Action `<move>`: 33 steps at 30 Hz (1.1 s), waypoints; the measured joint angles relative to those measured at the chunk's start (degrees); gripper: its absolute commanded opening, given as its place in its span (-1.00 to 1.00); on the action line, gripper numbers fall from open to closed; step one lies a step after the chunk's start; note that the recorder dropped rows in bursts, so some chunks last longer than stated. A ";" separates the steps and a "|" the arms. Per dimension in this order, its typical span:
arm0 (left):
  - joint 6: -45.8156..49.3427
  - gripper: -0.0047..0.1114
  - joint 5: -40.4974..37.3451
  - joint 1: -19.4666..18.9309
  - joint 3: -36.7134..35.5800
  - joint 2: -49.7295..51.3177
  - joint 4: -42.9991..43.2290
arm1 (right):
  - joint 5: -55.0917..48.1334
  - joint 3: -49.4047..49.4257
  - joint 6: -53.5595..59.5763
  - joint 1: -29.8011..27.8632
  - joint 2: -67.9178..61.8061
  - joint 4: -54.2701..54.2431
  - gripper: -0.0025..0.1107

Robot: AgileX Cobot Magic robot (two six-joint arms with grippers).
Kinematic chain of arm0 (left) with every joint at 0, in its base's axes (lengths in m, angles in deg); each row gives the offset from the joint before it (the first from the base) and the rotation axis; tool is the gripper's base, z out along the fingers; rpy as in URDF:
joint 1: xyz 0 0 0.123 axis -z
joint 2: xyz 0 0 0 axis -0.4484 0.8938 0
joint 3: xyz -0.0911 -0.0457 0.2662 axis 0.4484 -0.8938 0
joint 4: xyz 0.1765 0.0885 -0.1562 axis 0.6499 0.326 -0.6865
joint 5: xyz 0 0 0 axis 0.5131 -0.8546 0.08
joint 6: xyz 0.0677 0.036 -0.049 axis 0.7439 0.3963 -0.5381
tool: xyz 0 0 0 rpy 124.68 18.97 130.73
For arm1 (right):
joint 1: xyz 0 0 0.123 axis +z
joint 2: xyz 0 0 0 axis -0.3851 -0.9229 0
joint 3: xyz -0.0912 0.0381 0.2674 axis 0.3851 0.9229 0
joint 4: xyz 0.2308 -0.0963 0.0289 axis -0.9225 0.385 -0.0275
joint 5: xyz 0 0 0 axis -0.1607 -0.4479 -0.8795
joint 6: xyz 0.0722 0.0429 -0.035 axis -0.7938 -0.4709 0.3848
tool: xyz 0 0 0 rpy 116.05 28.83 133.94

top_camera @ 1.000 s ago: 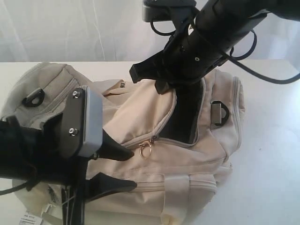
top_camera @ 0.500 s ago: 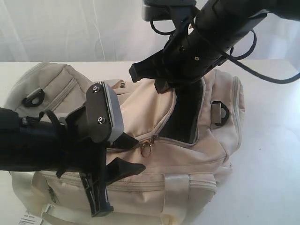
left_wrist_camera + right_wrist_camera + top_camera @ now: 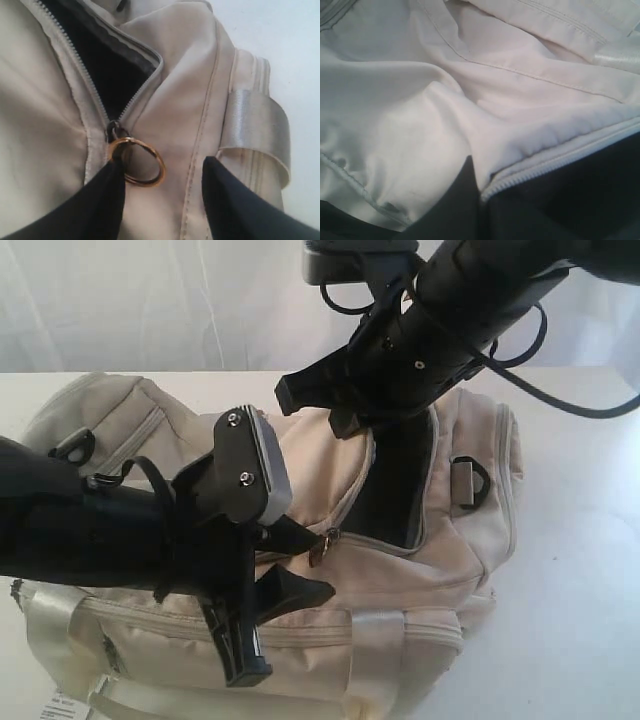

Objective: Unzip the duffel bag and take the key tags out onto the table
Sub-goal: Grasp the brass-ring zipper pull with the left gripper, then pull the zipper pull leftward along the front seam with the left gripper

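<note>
Duffel bag point(image 3: 430, 560) partly unzipped mid-frame, key tags unseen, none on table point(image 3: 580, 620). Left gripper point(image 3: 162, 172) spread beside zip ring point(image 3: 159, 161); right gripper point(image 3: 477, 200) clenched on flap point(image 3: 320, 470).

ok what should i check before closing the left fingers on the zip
1. left fingers open: ok
2. ring between them: ok, beside one finger
3. right fingers shut on flap: ok
4. zip fully open: not ok, only partway
5. key tags in sight: cannot tell, bag is dark inside
</note>
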 measured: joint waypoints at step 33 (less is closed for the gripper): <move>0.13 -0.92 6.08 0.00 -0.05 -4.25 0.00 | -0.33 0.00 0.00 0.00 0.00 0.16 -0.96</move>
